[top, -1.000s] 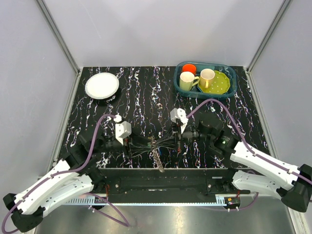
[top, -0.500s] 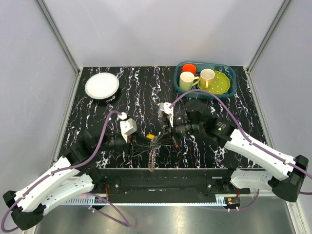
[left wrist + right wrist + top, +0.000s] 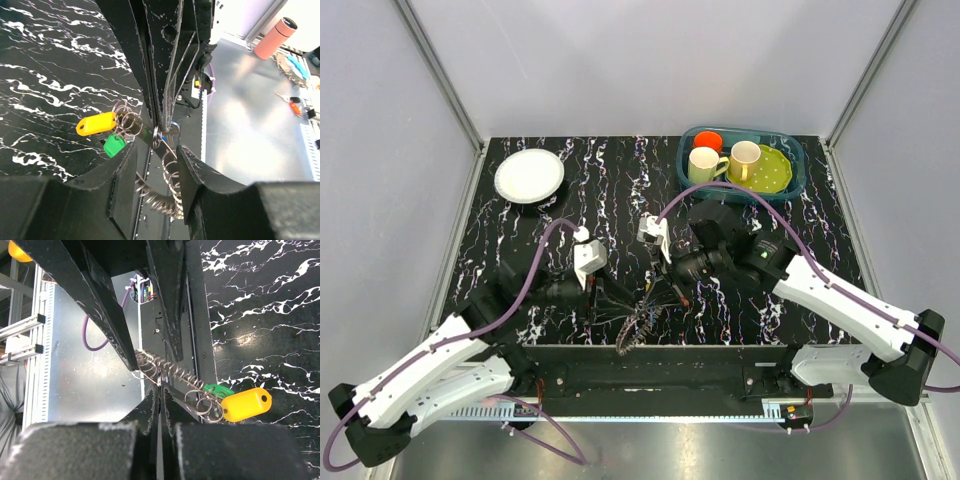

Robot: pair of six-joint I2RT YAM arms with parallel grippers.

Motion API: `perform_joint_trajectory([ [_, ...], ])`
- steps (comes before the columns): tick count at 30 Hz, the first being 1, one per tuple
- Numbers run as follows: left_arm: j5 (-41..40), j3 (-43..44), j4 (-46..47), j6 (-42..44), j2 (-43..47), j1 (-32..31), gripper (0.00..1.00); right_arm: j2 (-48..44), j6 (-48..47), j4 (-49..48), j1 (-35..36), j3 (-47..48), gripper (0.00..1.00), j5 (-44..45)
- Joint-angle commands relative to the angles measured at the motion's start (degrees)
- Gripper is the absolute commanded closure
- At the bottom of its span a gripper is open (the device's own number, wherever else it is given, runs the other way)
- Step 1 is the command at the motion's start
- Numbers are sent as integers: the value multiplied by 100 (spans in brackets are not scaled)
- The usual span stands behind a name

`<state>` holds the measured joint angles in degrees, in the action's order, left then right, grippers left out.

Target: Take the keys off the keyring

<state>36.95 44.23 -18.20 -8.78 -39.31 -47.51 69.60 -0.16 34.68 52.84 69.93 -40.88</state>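
1. Arms have drawn together over the near edge of the black marbled table [image 3: 620, 190]. Within the last second both claws edged slightly closer, and a clear gap remains between them.
2. Right gripper [image 3: 160, 392]: its fingers are pressed tight together. They pinch the thin wire of the keyring [image 3: 168, 151], just beside a yellow tag [image 3: 246, 405] and a green tag [image 3: 218, 389].
3. Left gripper [image 3: 156, 167]: its fingers are about half spread, with the coiled wire of the keyring running between them. Whether the pads actually press on the metal cannot be told.
4. A second ago the coiled cord hung down from the claws toward the table's front edge. Now it still hangs from between the claws, drooping past the table's front edge toward the arm bases.
5. What it means: nothing has come off yet, and every key in view is on the keyring. Bringing the claws together has probably slackened the ring. That would suit a fresh grip, or singling out one key to slide off. The task looks to be at an early stage.
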Motion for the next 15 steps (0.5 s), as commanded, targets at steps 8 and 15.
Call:
perform_joint_trajectory([
  [8, 568, 121, 527, -467, -419, -4, 62, -105, 271, -400, 25, 109, 100, -394],
  [15, 559, 112, 668, -493, -542, -4, 67, -123, 262, -470, 33, 12, 100, -438],
])
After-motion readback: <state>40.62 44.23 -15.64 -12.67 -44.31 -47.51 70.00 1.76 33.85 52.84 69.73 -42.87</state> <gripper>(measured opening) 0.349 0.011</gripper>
